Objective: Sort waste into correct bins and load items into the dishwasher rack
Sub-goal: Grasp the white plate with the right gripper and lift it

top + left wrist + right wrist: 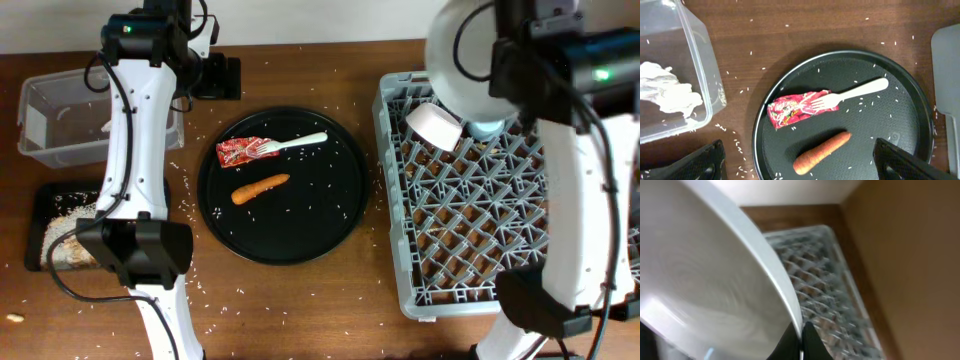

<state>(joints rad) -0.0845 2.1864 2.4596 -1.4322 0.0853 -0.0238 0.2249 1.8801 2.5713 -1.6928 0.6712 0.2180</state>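
Observation:
My right gripper (801, 335) is shut on the rim of the pale round plate (705, 280) and holds it tilted above the far left corner of the grey dishwasher rack (480, 230); overhead, the gripper hides part of the plate. A cream bowl (435, 125) and part of a light-blue cup (487, 128) sit in the rack. My left gripper (800, 167) is wide open and empty above the orange sausage-like piece (821, 150). The red wrapper (797, 108) and white fork (855, 95) lie beside it. A crumpled napkin (665, 92) lies in the clear tub (60, 120).
The wrapper, fork and orange piece lie on a large round black tray (310, 215) mid-table. A flat black tray (48, 195) with rice and brown scraps lies at the left, below the tub. Rice grains are scattered over the wooden table. The rack's corner shows in the left wrist view (946, 65).

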